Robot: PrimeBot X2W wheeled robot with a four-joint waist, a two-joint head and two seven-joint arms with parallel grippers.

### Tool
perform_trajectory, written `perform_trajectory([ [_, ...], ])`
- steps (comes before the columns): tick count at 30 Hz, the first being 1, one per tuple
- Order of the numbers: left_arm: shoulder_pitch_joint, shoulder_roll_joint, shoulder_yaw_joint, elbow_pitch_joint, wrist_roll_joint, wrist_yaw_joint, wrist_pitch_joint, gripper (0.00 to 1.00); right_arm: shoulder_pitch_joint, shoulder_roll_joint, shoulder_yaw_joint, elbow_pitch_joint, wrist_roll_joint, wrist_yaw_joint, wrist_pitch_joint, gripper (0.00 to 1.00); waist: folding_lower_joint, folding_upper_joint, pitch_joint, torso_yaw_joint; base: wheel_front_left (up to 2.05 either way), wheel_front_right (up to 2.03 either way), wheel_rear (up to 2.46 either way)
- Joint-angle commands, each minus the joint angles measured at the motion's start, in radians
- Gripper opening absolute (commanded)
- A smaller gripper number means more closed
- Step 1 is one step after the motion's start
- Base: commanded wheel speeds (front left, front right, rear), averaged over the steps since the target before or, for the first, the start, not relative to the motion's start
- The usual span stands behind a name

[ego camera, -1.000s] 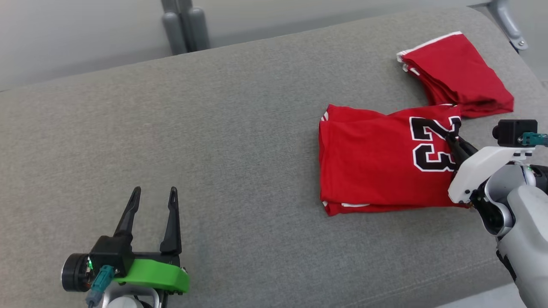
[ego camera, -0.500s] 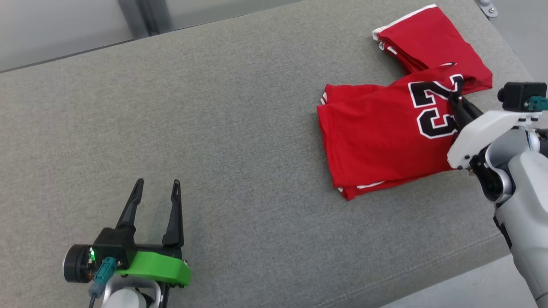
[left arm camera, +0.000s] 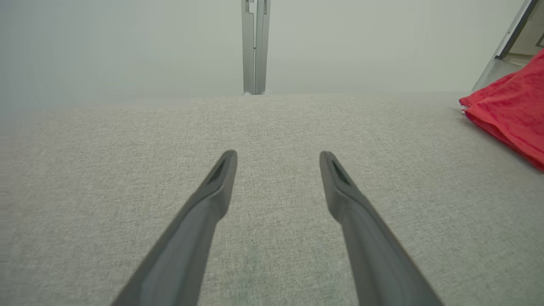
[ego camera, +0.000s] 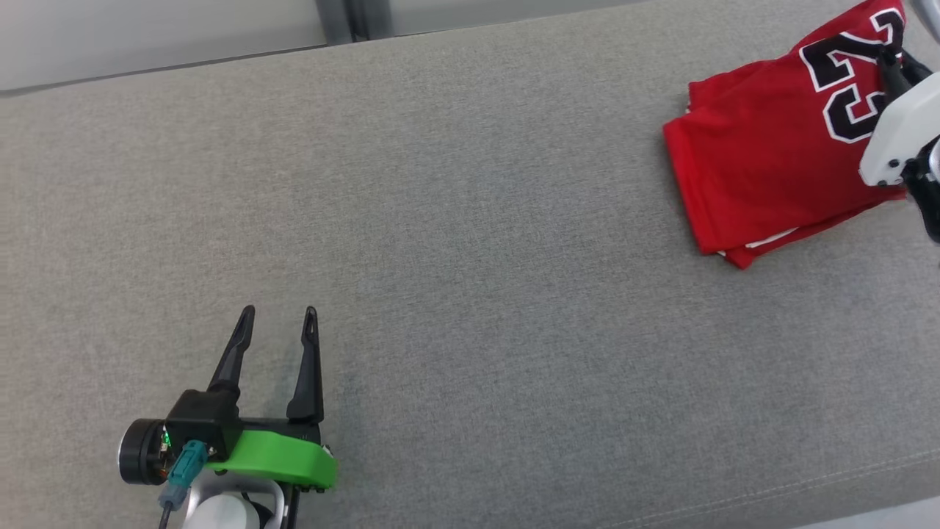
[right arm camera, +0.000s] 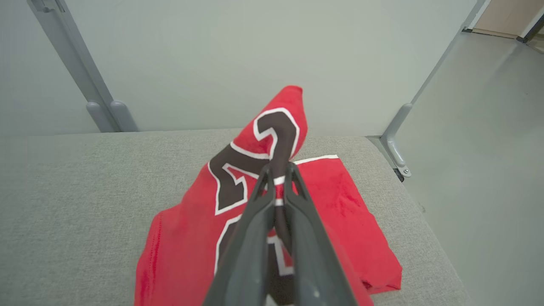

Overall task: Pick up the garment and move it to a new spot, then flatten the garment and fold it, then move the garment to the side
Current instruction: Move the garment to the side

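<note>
Pinched tight: my right gripper (right arm camera: 278, 168) clamps a raised corner of the red jersey (right arm camera: 182, 246), its two dark fingers all but meeting, with the black, white-edged numeral caught between them. The pinched corner stands up off the grey bench (right arm camera: 63, 212) in a peak, while the rest of the jersey drapes down onto the cushion at the bench's far right end. Partly under it, toward the bench's right edge, a flat red fold (right arm camera: 352, 212) with white trim lies on the fabric. From the head, this gripper points toward the bench's back edge, and the white wrist shell (ego camera: 899, 132) behind it slants in from the right.

My left gripper (ego camera: 279, 312) is spread wide and holds nothing. Both fingers aim at the bench's back edge, over bare cushion at the near left, well apart from the jersey. Its green mount (ego camera: 272, 459) sits behind the fingers toward the bench's front. The tips do not touch the fabric. A grey post (left arm camera: 255, 46) rises behind the bench's back edge.
</note>
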Motion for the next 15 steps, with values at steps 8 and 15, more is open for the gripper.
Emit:
perform_trajectory([
  [8, -0.015, -0.003, -0.016, -0.014, 0.017, -0.013, -0.003, 1.0, -0.091, -0.122, 0.039, 0.064, -0.079, -0.001, 0.035, 0.0, 0.0, 0.0, 0.053, 0.077, 0.0, 0.0, 0.0],
  [15, -0.026, 0.006, -0.027, -0.027, 0.032, -0.023, -0.003, 1.0, -0.139, -0.228, 0.016, 0.119, -0.172, -0.001, 0.035, 0.0, 0.0, 0.0, 0.106, 0.106, 0.0, 0.0, 0.0],
])
